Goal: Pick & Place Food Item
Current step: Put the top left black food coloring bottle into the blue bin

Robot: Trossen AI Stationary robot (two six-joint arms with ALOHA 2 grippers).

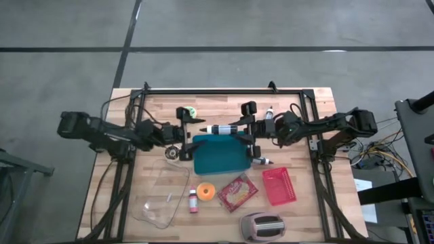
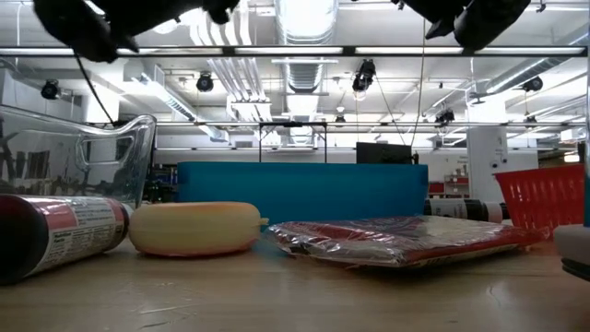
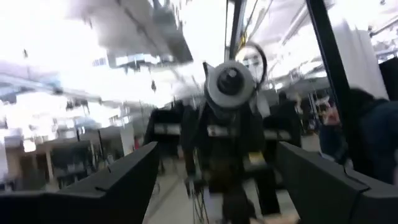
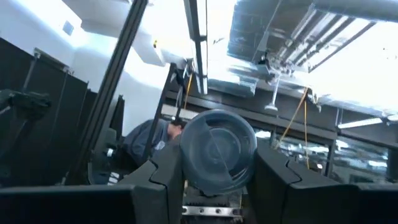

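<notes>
My right gripper [image 1: 245, 127] is shut on a black-and-white bottle [image 1: 220, 129], held in the air over the far edge of the teal tray [image 1: 217, 159]. My left gripper [image 1: 188, 133] faces it from the table's left, open and with nothing between its fingers [image 3: 137, 180]. The left wrist view shows the bottle's round end [image 3: 230, 84] pointing at the left gripper. On the table near the tray lie a yellow round food item [image 1: 207, 192], a red packet [image 1: 237, 192] and a small pink bottle [image 1: 193, 200]. My right gripper pinches the bottle between its two fingers [image 4: 165, 174] at the bottle's end toward the table's right [image 1: 239, 127]. The fingers come from the table's right, slanting upward, and lie along the bottle. The bottle sticks out toward the left arm, clear of tray and table.
A clear glass container [image 1: 163, 193] lies near left, a red basket [image 1: 279, 186] near right, and a toaster [image 1: 261, 227] at the near edge. Another bottle [image 2: 461, 208] lies by the tray's right side. A black frame [image 1: 224, 91] borders the table. A person [image 3: 370, 137] stands beyond.
</notes>
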